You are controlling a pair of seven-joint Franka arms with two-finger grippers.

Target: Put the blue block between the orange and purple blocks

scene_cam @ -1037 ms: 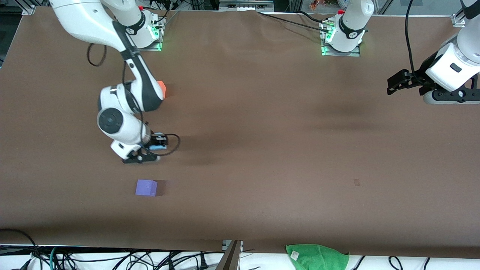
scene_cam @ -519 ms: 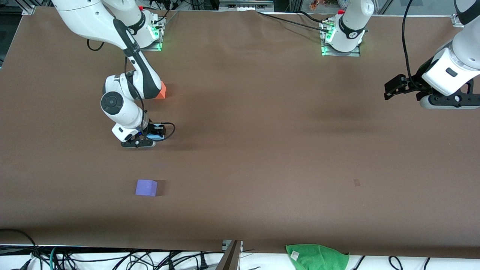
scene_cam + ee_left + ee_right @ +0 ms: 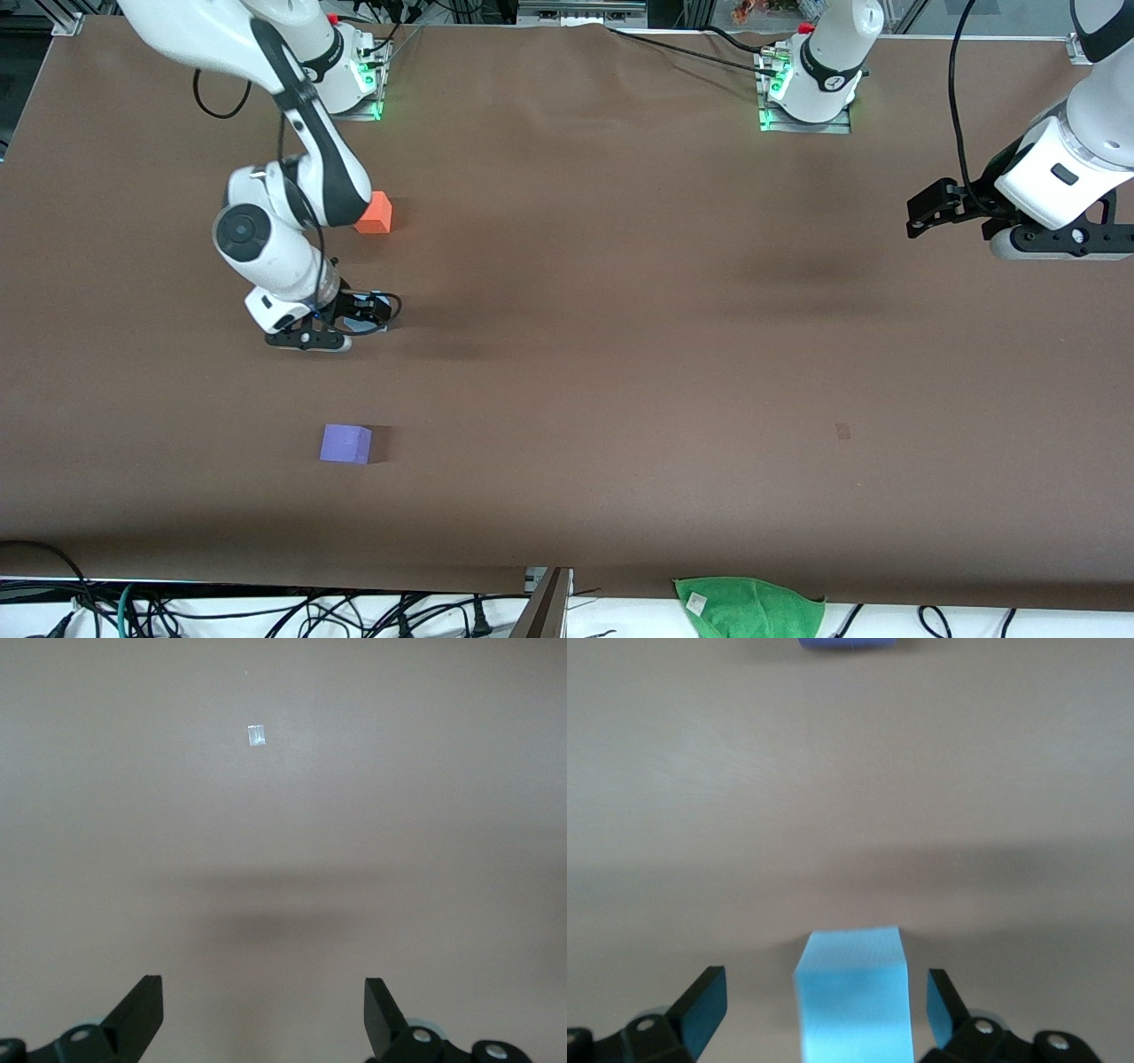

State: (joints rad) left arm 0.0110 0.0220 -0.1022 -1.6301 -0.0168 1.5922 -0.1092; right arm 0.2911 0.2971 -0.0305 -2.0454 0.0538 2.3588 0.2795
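The blue block (image 3: 852,992) is a plain cube, so it has no long axis; it sits square on the brown table (image 3: 620,354), one flat face up and a flat side turned toward the right wrist camera. Taking the orange block (image 3: 375,213) as the landmark, the blue block lies nearer to the front camera than it, and the purple block (image 3: 345,443) lies nearer still, so the blue one is roughly between the two, all three well apart. The right gripper (image 3: 824,1005) hangs low over the blue block with its fingers (image 3: 700,1005) spread wide, one on each side of the cube with a clear gap to each, gripping nothing. The left gripper (image 3: 263,1010) waits over bare table toward the left arm's end, far from the orange block, its fingers likewise apart and empty. A green cloth (image 3: 749,607) lies at the table edge nearest the front camera.
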